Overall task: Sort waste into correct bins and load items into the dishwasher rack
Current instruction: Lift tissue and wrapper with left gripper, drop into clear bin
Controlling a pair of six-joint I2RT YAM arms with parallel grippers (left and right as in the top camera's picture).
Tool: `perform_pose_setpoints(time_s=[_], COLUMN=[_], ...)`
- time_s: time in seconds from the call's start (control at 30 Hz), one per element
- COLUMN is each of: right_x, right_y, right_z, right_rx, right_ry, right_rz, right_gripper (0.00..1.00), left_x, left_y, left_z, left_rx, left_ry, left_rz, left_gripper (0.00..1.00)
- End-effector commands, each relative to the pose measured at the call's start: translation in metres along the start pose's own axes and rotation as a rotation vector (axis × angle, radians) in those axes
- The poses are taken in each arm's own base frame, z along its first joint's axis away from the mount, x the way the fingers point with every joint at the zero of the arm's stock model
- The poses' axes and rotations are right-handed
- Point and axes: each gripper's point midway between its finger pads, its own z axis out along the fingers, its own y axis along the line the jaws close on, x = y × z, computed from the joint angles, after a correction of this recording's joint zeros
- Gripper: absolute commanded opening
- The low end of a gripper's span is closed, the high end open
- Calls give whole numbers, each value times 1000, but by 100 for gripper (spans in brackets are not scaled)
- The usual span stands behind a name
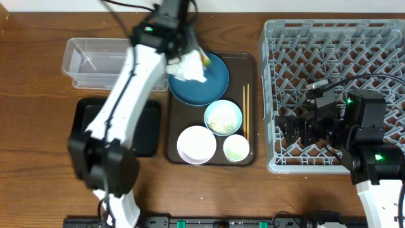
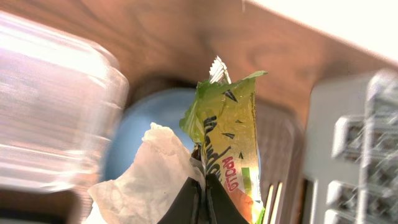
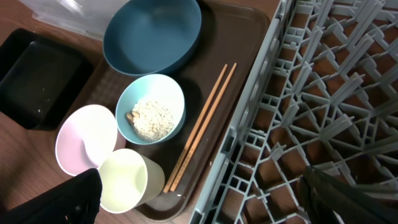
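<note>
The left end effector [image 2: 204, 200] is clenched on a glossy green-and-orange snack wrapper [image 2: 227, 137]. A soft, crumpled white napkin [image 2: 146, 177] seems pinched in alongside it. Both are held above the round dark-blue plate [image 1: 218, 85] below, probably lifted for binning. The clear plastic tub [image 1: 88, 60] sits just to its side. The right end effector [image 3: 200, 180] is released, jaws wide, over one side of the grey lattice rack [image 3: 323, 93]. Thin wooden chopsticks [image 3: 202, 127] and a bowl [image 3: 151, 109] of rice lie beside it.
</note>
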Motion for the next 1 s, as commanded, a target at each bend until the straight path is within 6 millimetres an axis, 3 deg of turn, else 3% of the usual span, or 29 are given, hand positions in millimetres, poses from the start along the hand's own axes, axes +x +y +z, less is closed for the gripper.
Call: perform_pose_setpoints(time_s=[0.0,0.23,0.43,0.53,0.63,0.7,0.8,0.97], right_x=[-8,-8,-9,-10,-11,-11,-12,-15], right_y=[7,7,7,6,7,6,6,6], right_z=[-4,-4,-4,-4,-4,-4,-4,-4], right_rx=[-19,-19,-19,-18,-18,-18,-17,-16], right_ry=[-20,-21,-24,-28,-30,-31,-35,-48], right_rz=[-20,-20,-22,-24,-25,-26,-28,-34], right_gripper=[99,99,99,99,99,99,99,99], left_x=[-29,-59,-55,-47,-45,-50,-61,-77], left_y=[54,149,195,205,205,202,197,187], left_z=[-3,15,52,67,68,66,56,35], left_rx=[-133,-296,-370,-393,-392,-378,-359,-329], left_ry=[-64,-112,-65,-34,-20,-35,-66,-118], left_rz=[-63,-315,-397,-403,-380,-357,-322,-258], left_gripper=[6,6,6,13,44,54,62,63])
